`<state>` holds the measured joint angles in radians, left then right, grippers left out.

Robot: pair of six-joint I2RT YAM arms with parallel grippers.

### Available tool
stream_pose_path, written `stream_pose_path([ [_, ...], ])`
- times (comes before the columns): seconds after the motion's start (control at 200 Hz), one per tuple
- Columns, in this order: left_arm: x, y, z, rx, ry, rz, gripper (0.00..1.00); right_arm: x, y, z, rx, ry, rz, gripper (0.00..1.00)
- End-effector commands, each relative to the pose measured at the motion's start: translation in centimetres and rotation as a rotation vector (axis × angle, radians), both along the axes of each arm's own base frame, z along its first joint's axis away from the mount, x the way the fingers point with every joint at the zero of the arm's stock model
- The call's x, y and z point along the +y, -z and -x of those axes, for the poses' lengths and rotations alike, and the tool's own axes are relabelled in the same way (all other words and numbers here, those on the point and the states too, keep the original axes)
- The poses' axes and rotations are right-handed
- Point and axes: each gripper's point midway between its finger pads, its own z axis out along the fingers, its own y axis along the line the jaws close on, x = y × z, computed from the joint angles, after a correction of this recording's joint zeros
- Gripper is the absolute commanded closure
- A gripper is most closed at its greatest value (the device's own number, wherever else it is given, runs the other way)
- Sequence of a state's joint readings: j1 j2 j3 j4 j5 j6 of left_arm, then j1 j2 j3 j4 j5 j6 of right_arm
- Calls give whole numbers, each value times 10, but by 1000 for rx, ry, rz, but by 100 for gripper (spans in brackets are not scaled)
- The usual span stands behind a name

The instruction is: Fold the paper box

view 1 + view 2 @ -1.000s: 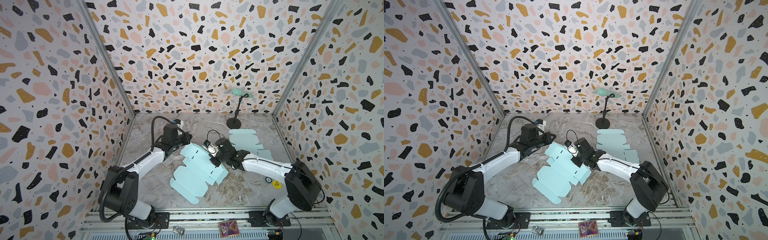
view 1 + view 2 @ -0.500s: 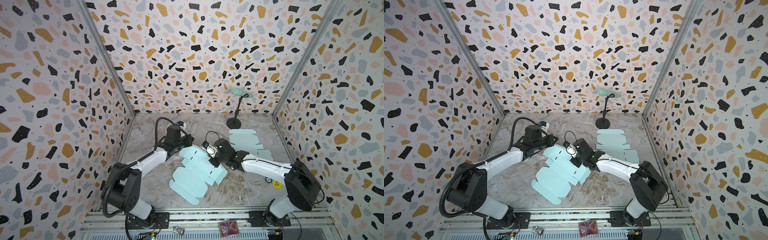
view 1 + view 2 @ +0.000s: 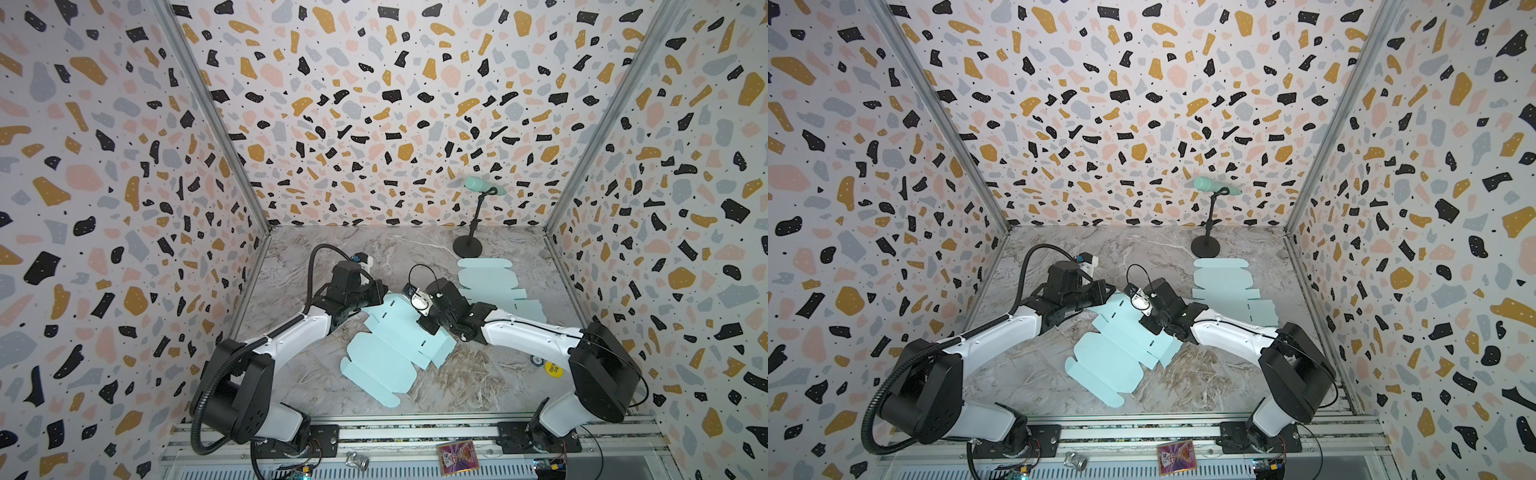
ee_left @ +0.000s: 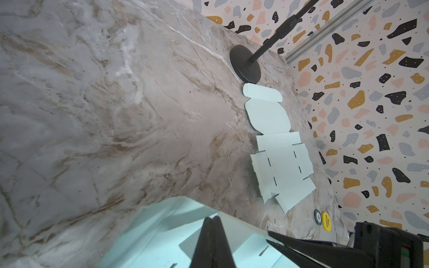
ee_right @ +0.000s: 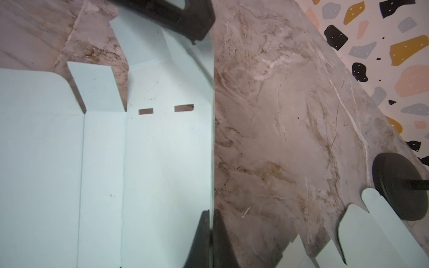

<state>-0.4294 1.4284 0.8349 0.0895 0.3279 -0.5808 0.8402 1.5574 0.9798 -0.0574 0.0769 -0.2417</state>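
The paper box (image 3: pixel 390 349) (image 3: pixel 1121 353) is a flat light-blue cutout lying in the middle of the marble table. My right gripper (image 3: pixel 428 326) (image 5: pixel 210 212) is shut on the edge of its far panel, and the sheet (image 5: pixel 104 162) runs between the two fingers, lifted a little there. My left gripper (image 3: pixel 380 293) (image 4: pixel 212 218) is shut, its tips against the far left corner flap of the box (image 4: pixel 151 243), with no paper showing between them. In the left wrist view the right gripper's fingers (image 4: pixel 301 248) pinch the raised edge.
A second flat blue cutout (image 3: pixel 490 282) (image 4: pixel 278 162) lies at the back right. Behind it stands a black microphone stand (image 3: pixel 467 249) with a mint microphone (image 3: pixel 478 185). A yellow disc (image 3: pixel 552 369) and a dark token (image 3: pixel 536 360) lie near the right arm. Terrazzo walls close three sides.
My left gripper has moved down, onto the box's far left corner. The box has shifted slightly. The right gripper keeps its hold and has barely moved.
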Motion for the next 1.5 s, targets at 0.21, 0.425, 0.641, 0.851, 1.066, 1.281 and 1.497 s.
stream_pose_path([
  [0.21, -12, -16, 22, -52, 80, 50, 100, 8, -37, -4, -237, 40, 79, 100],
  [0.425, -14, -11, 25, -50, 104, 53, 100, 8, -49, -5, -302, 78, 98, 100],
  [0.641, -6, -13, 27, -67, 89, 56, 100, 8, -40, 2, -319, 79, 134, 100],
  [0.851, 28, -19, 15, -84, 23, 42, 100, 2, -41, 8, -346, 55, 157, 100],
  [1.066, 73, -21, -6, -81, -97, -21, 96, -4, -47, 6, -400, 34, 210, 100],
  [1.281, 133, 0, -27, -21, -258, -52, 90, -8, -53, 3, -451, 21, 262, 100],
  [1.497, 140, 16, -56, 2, -314, -33, 83, -3, -60, 3, -492, -19, 249, 100],
])
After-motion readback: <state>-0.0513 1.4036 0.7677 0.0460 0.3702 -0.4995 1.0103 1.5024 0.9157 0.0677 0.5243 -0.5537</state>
